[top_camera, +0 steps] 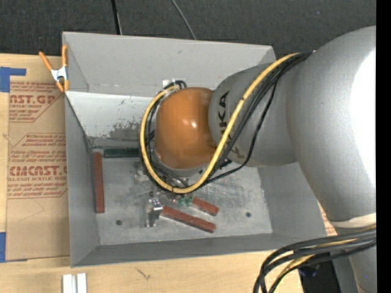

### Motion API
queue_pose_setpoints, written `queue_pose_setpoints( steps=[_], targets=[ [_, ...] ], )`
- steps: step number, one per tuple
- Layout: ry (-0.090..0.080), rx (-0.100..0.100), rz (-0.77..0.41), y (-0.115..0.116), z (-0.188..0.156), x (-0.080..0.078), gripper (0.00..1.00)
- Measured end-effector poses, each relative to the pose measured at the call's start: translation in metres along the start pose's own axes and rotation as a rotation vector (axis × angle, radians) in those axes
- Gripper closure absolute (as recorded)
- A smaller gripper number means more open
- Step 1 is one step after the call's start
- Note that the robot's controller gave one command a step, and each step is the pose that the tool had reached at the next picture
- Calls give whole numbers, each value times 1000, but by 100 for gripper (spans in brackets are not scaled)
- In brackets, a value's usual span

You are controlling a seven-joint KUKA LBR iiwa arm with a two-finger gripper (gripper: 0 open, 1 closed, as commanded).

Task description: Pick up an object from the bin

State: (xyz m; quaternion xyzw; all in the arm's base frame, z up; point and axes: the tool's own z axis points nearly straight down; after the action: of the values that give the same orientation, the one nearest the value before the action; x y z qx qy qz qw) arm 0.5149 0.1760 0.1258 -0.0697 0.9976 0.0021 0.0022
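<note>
flat matte reddish-brown stick, slanted on front floor of scuffed grey metal bin | shiny metal gripper at its left end, open or closed: can't tell | shorter stick just behind | long stick along left wall

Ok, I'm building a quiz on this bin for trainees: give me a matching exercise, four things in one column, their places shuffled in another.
Things:
1. lone red-brown stick
2. dark green strip
3. two red-brown sticks
4. orange cover

Places:
A. front middle of the bin floor
B. on the arm's wrist
C. along the view's left wall
D. foot of the back wall

Pairs: 1-C, 2-D, 3-A, 4-B
</note>
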Motion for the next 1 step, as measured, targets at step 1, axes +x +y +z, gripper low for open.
queue_pose_setpoints(
  steps=[1],
  targets=[
    [6, 6, -86, -30, 16, 1, 0]
  ],
)
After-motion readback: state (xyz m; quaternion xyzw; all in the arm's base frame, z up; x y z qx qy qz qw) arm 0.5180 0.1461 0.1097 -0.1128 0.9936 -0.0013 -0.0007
